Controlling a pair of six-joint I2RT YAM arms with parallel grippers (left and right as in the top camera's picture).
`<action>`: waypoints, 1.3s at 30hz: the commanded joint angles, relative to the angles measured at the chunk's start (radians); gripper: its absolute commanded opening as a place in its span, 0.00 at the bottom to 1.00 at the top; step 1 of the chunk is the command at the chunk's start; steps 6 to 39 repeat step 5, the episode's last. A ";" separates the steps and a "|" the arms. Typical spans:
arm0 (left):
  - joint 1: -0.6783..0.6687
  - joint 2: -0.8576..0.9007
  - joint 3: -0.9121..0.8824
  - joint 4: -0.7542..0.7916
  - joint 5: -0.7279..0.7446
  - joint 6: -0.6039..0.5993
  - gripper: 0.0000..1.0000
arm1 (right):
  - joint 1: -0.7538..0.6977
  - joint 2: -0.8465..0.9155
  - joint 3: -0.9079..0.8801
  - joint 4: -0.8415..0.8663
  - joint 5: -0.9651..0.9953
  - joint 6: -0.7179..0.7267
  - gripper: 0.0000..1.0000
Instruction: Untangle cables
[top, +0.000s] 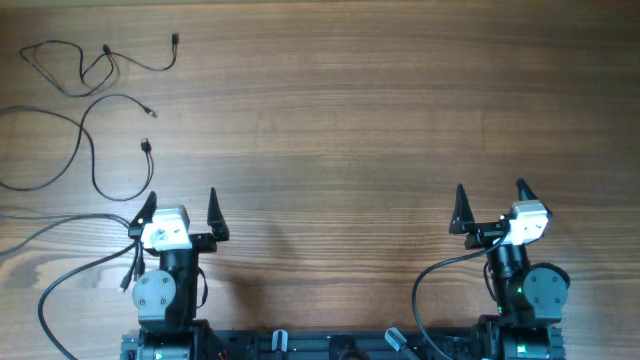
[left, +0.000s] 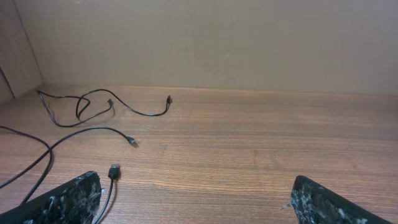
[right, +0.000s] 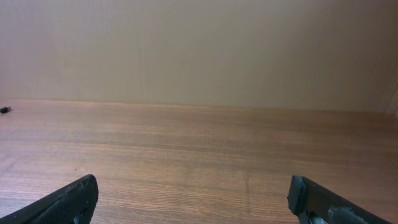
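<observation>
Several thin black cables lie loose at the table's far left. One cable loops along the back. Another curls below it, its plug just ahead of my left gripper. In the left wrist view the looped cable lies far ahead, a plug nearer, and another plug beside my left finger. The left gripper is open and holds nothing. My right gripper is open over bare wood far to the right, also empty. A plug tip shows at that view's left edge.
Thicker black arm cables trail over the table's front left beside the left arm's base. The right arm's base sits at the front right. A plain wall rises behind the table's back edge.
</observation>
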 joint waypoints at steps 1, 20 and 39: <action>-0.005 -0.009 -0.006 0.003 -0.008 -0.013 1.00 | 0.005 -0.013 -0.001 0.005 0.013 -0.013 1.00; -0.005 -0.009 -0.006 0.003 -0.008 -0.013 1.00 | 0.005 -0.013 -0.001 0.005 0.013 -0.013 1.00; -0.005 -0.009 -0.006 0.003 -0.008 -0.013 1.00 | 0.005 -0.013 -0.001 0.005 0.013 -0.013 1.00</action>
